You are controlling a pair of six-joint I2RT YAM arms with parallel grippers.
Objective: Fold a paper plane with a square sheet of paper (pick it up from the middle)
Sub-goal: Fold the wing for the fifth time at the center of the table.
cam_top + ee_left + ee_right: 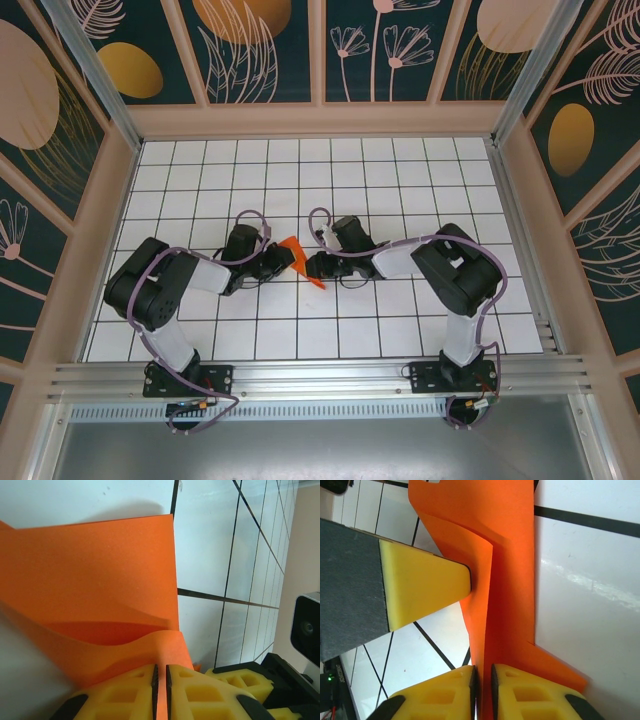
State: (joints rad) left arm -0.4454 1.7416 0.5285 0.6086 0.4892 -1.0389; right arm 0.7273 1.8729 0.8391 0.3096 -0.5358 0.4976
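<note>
Top external: saw square sheet of paper [299, 262] partly folded, stood on edge over mid bench [400, 180]; couldn't tell if lower tip touched. Left gripper [161, 674] part open around curled edge. Right gripper [482, 679] closing on folded layers opposite. Judged mid-fold, no dart shape yet. Next prob. called for edges lined up flush, then crease pressed flat w/o tearing.

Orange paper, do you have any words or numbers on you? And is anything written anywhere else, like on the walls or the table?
There is no text to read in any of the views, apart from a small label on a black part in the right wrist view.
The orange paper is plain, with no letters or numbers.
The wall panels carry only pictures of leaves, flowers and ovals.
The table has only black grid lines.
</note>
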